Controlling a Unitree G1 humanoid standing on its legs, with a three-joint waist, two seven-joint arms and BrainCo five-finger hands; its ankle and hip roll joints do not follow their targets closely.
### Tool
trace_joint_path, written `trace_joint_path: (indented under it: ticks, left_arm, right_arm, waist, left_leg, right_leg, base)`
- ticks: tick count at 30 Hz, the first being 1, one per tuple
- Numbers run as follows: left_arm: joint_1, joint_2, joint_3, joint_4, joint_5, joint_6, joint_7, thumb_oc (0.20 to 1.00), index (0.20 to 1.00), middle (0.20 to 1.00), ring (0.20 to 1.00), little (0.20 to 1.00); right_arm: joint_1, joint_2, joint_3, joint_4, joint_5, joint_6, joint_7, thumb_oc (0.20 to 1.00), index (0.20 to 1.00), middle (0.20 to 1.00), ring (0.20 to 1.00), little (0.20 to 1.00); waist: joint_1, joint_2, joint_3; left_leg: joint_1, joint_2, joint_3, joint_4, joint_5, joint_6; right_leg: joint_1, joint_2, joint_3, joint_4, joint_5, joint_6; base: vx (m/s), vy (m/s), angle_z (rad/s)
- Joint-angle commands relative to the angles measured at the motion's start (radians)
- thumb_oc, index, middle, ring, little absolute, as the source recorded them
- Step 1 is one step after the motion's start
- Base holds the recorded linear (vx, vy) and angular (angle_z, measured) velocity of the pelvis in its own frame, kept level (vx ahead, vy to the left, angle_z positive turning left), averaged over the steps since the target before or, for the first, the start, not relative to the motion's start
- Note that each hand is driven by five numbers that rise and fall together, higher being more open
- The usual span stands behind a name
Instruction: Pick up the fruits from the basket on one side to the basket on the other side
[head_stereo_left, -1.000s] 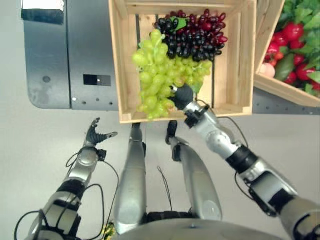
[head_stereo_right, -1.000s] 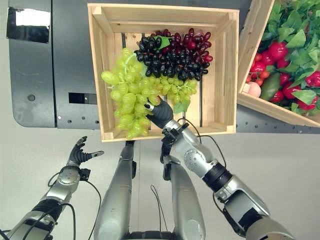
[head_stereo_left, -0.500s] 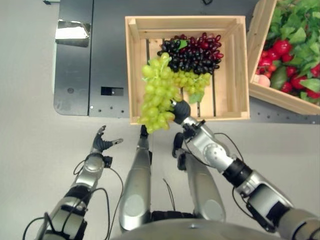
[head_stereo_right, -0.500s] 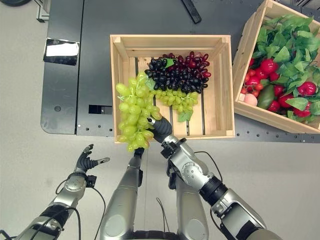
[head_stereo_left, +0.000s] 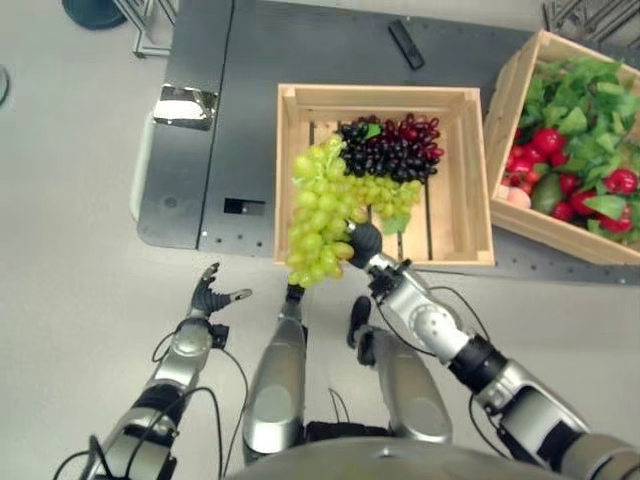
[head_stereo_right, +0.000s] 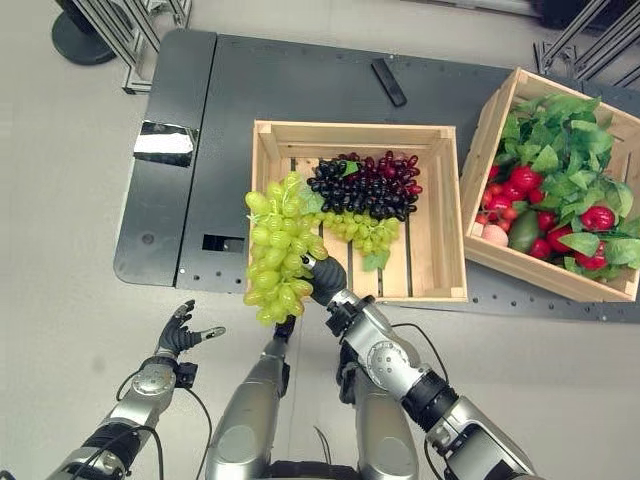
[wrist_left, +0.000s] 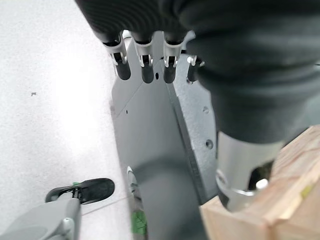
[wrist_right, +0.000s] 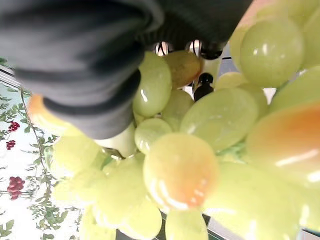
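a dark grey platform (head_stereo_right: 300, 90) lies on the pale floor ahead of both hands, and on it stand two wooden crates. the nearer wooden crate (head_stereo_right: 440, 220) sits just beyond the right hand (head_stereo_right: 328, 280), its near wall right below the wrist; inside, past the hand's fingers, lie a bunch of dark purple and red grapes (head_stereo_right: 365, 185) and, nearer the hand, a smaller bunch of green grapes (head_stereo_right: 360, 230) on the slats. a second crate (head_stereo_right: 490, 240), tilted and packed with green leaves and red vegetables, stands well off to the right of that hand, its corner close to the first crate's right wall.

the big bunch of green grapes (head_stereo_right: 278, 250) hangs at the right hand, lifted over the front left corner of the nearer crate, its lower part overhanging the crate's front edge toward the floor. in the right wrist view the grapes (wrist_right: 200, 125) crowd against the dark cover, with the fingers curled in among them, gripping the bunch.

the left hand (head_stereo_left: 208, 300) hovers over bare floor, well apart to the left of the grapes, fingers (wrist_left: 145, 70) spread and relaxed, holding nothing.

a small black bar (head_stereo_right: 388, 80) lies far beyond the crate on the platform, and a shiny plate (head_stereo_right: 164, 143) sits toward its left edge.
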Motion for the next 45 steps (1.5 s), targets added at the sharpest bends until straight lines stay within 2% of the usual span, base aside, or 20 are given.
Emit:
trace_joint_path:
  ticks: [1, 5, 6, 7, 8, 14, 24, 30, 31, 32, 33, 37, 45]
  left_arm:
    - [0.061, 0.039, 0.015, -0.094, -0.017, -0.040, -0.025, 1.000, 1.000, 1.000, 1.000, 1.000]
    - [0.105, 0.066, 0.037, -0.228, -0.050, -0.056, -0.059, 1.000, 1.000, 1.000, 1.000, 1.000]
    - [0.138, 0.085, 0.055, -0.308, -0.069, -0.068, -0.084, 1.000, 1.000, 1.000, 1.000, 1.000]
    - [0.138, 0.085, 0.055, -0.308, -0.069, -0.068, -0.084, 1.000, 1.000, 1.000, 1.000, 1.000]
    - [0.167, 0.098, 0.076, -0.386, -0.101, -0.074, -0.104, 1.000, 1.000, 1.000, 1.000, 1.000]
    - [0.200, 0.130, 0.107, -0.536, -0.142, -0.089, -0.151, 1.000, 1.000, 1.000, 1.000, 1.000]
    - [0.185, 0.218, 0.077, -0.757, -0.262, -0.088, -0.262, 1.000, 1.000, 1.000, 1.000, 1.000]
    - [0.140, 0.313, 0.057, -0.854, -0.332, -0.067, -0.316, 1.000, 1.000, 1.000, 1.000, 1.000]
    - [0.126, 0.355, 0.049, -0.885, -0.391, -0.057, -0.338, 1.000, 1.000, 1.000, 1.000, 1.000]
    - [0.125, 0.355, 0.049, -0.884, -0.392, -0.057, -0.338, 1.000, 1.000, 1.000, 1.000, 1.000]
    - [0.083, 0.415, 0.005, -0.901, -0.466, -0.036, -0.359, 1.000, 1.000, 1.000, 1.000, 1.000]
    - [0.008, 0.480, -0.051, -0.899, -0.463, -0.035, -0.366, 1.000, 1.000, 1.000, 1.000, 1.000]
    - [-0.155, 0.533, -0.179, -0.865, -0.497, -0.019, -0.361, 1.000, 1.000, 1.000, 1.000, 1.000]
  right_arm:
    - [0.023, 0.034, -0.053, -0.105, -0.018, -0.003, 0.048, 0.200, 0.200, 0.200, 0.200, 0.200]
    - [0.043, 0.014, -0.079, -0.110, -0.040, 0.006, 0.049, 0.200, 0.200, 0.200, 0.200, 0.200]
    - [0.060, -0.004, -0.098, -0.118, -0.058, 0.011, 0.051, 0.200, 0.200, 0.200, 0.200, 0.200]
    - [0.060, -0.004, -0.098, -0.118, -0.058, 0.011, 0.051, 0.200, 0.200, 0.200, 0.200, 0.200]
    - [0.071, -0.015, -0.114, -0.114, -0.067, 0.016, 0.051, 0.200, 0.200, 0.200, 0.200, 0.200]
    - [0.077, -0.057, -0.161, -0.109, -0.143, 0.008, 0.038, 0.200, 0.200, 0.200, 0.200, 0.200]
    - [0.051, -0.101, -0.196, -0.091, -0.233, -0.004, 0.013, 0.200, 0.200, 0.200, 0.200, 0.200]
    - [0.017, -0.126, -0.196, -0.098, -0.282, -0.011, 0.001, 0.200, 0.200, 0.200, 0.200, 0.200]
    - [0.000, -0.136, -0.188, -0.095, -0.298, -0.012, -0.005, 0.200, 0.200, 0.200, 0.200, 0.200]
    - [0.000, -0.136, -0.188, -0.095, -0.298, -0.012, -0.005, 0.200, 0.200, 0.200, 0.200, 0.200]
    - [-0.028, -0.152, -0.169, -0.091, -0.309, -0.010, -0.016, 0.200, 0.200, 0.200, 0.200, 0.200]
    - [-0.045, -0.156, -0.164, -0.085, -0.307, -0.019, -0.017, 0.200, 0.200, 0.200, 0.200, 0.200]
    - [-0.094, -0.227, -0.162, -0.143, -0.446, -0.054, -0.059, 0.200, 0.200, 0.200, 0.200, 0.200]
  waist:
    - [0.001, -0.019, -0.077]
    - [0.007, -0.014, -0.090]
    - [0.011, -0.012, -0.098]
    - [0.011, -0.012, -0.098]
    - [0.016, -0.011, -0.105]
    - [0.026, -0.007, -0.130]
    - [0.022, 0.000, -0.161]
    - [0.011, 0.002, -0.173]
    - [0.006, 0.002, -0.177]
    - [0.006, 0.001, -0.177]
    - [-0.005, -0.001, -0.179]
    - [-0.013, -0.005, -0.182]
    - [-0.040, -0.015, -0.185]
  left_leg:
    - [0.011, 0.000, -0.009, 0.055, -0.067, 0.004]
    - [0.017, -0.003, -0.019, 0.050, -0.067, 0.005]
    - [0.019, -0.005, -0.024, 0.048, -0.068, 0.006]
    - [0.019, -0.005, -0.024, 0.048, -0.068, 0.006]
    - [0.023, -0.008, -0.028, 0.048, -0.069, 0.007]
    - [0.027, -0.012, -0.041, 0.040, -0.066, 0.006]
    - [0.033, -0.019, -0.048, 0.030, -0.063, 0.003]
    - [0.039, -0.018, -0.040, 0.032, -0.067, 0.006]
    - [0.040, -0.018, -0.033, 0.036, -0.070, 0.008]
    - [0.040, -0.018, -0.032, 0.036, -0.070, 0.008]
    - [0.040, -0.015, -0.028, 0.041, -0.072, 0.009]
    - [0.043, -0.013, -0.020, 0.040, -0.072, 0.009]
    - [0.038, -0.006, -0.011, 0.043, -0.073, 0.010]
  right_leg:
    - [0.048, -0.100, 0.011, -0.046, 0.052, 0.143]
    - [0.060, -0.105, -0.003, -0.048, 0.046, 0.144]
    - [0.065, -0.108, -0.010, -0.050, 0.043, 0.145]
    - [0.065, -0.108, -0.010, -0.050, 0.043, 0.145]
    - [0.072, -0.111, -0.016, -0.052, 0.041, 0.145]
    - [0.085, -0.119, -0.034, -0.061, 0.038, 0.146]
    - [0.100, -0.127, -0.049, -0.077, 0.041, 0.147]
    - [0.099, -0.125, -0.042, -0.075, 0.042, 0.148]
    - [0.098, -0.125, -0.035, -0.074, 0.043, 0.148]
    - [0.098, -0.125, -0.035, -0.074, 0.043, 0.148]
    - [0.095, -0.123, -0.026, -0.072, 0.046, 0.150]
    - [0.094, -0.121, -0.020, -0.074, 0.045, 0.151]
    - [0.082, -0.118, -0.010, -0.063, 0.046, 0.154]
  base:
    - [0.03, 0.000, 0.08]
    - [0.02, -0.002, 0.10]
    - [0.01, 0.002, 0.09]
    - [0.01, -0.006, 0.09]
    - [0.00, -0.015, 0.07]
    - [0.00, -0.014, 0.12]
    - [0.00, 0.002, 0.07]
    - [0.00, 0.004, 0.02]
    - [0.00, 0.000, 0.00]
    - [0.00, 0.000, 0.00]
    - [0.00, 0.000, 0.00]
    - [0.00, 0.009, -0.04]
    - [0.00, 0.000, 0.00]
